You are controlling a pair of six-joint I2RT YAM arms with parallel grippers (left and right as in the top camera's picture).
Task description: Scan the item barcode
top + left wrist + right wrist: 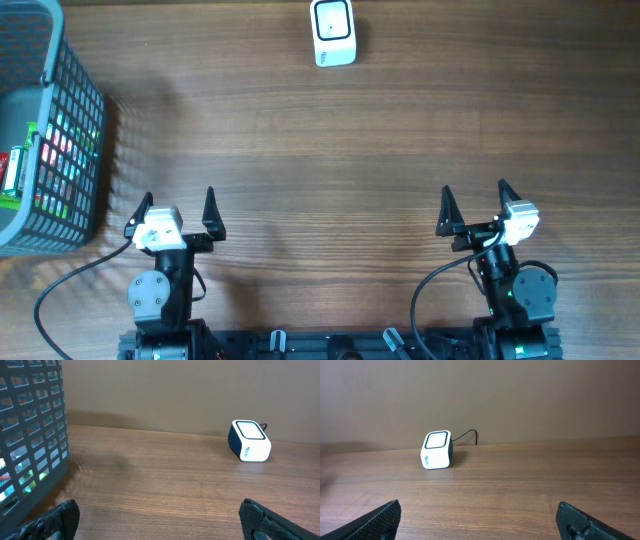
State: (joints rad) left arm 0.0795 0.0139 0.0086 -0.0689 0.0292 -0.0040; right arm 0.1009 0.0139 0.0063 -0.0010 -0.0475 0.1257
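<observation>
A white and dark blue barcode scanner (pixel 333 32) stands at the far edge of the wooden table, also seen in the left wrist view (pixel 249 441) and the right wrist view (pixel 437 450). Packaged items (pixel 18 170) lie inside the grey mesh basket (pixel 70 90) at the far left; their barcodes cannot be made out. My left gripper (pixel 178 212) is open near the front left, with nothing between its fingers (pixel 62 517). At the front right, my right gripper (pixel 476 208) is open and empty too, fingers (pixel 380 519) wide apart.
The basket wall (pixel 30 435) rises close on the left of my left gripper. A black cable (pixel 467 435) runs from the scanner toward the back wall. Bare wood lies between both grippers and the scanner.
</observation>
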